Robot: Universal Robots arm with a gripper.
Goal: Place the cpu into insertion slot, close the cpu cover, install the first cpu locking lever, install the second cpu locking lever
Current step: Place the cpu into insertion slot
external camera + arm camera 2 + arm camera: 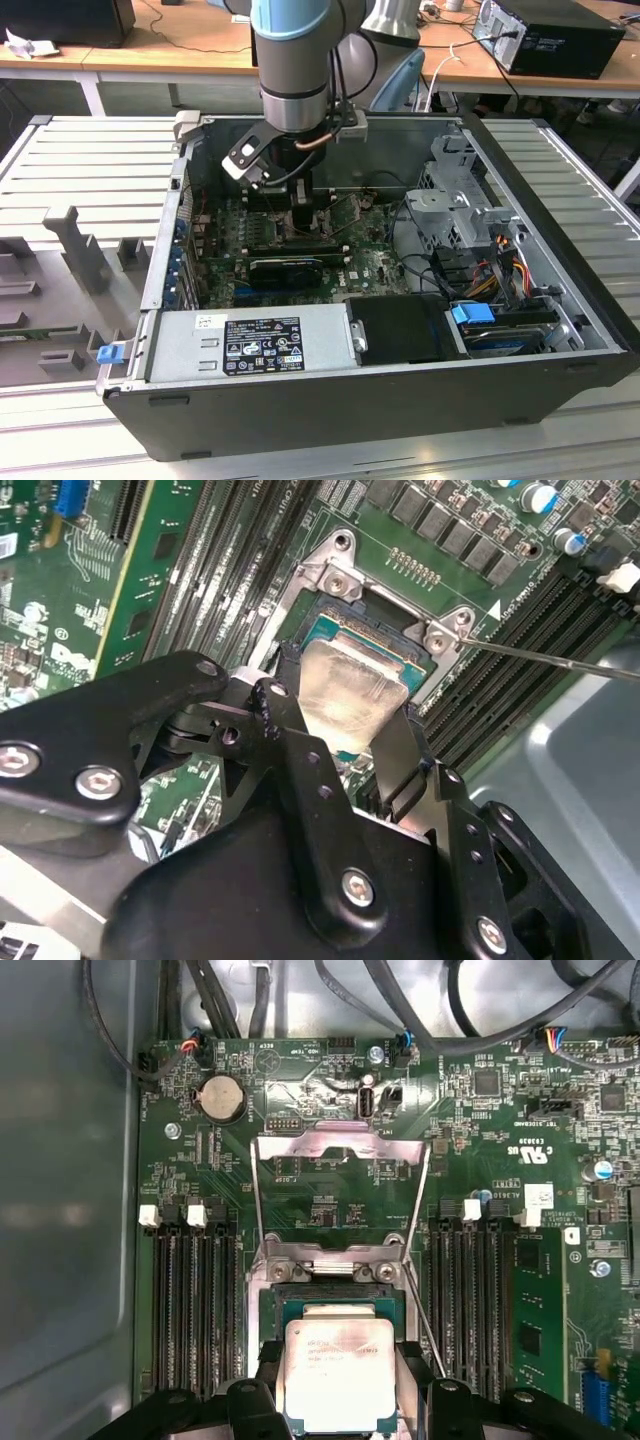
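The cpu (338,1372) (350,692), a small square chip with a pale silvery top, sits between my gripper's two black fingers (268,1385), which press on its opposite edges. My gripper (340,1395) (345,715) (303,205) is low inside the computer case, over the green board. The cpu is right over the insertion slot (330,1295) (335,630); whether it rests in it I cannot tell. The cpu cover (340,1146), a silver frame, is swung open away from the slot. A thin locking lever (425,1315) (560,658) sticks out beside the slot, unlatched.
Black memory slots (195,1300) (470,1300) flank the socket on both sides. Cables (420,1020) run along the board's far edge. In the exterior view a long black card (290,265), the power supply (250,345) and a drive cage (460,215) crowd the case.
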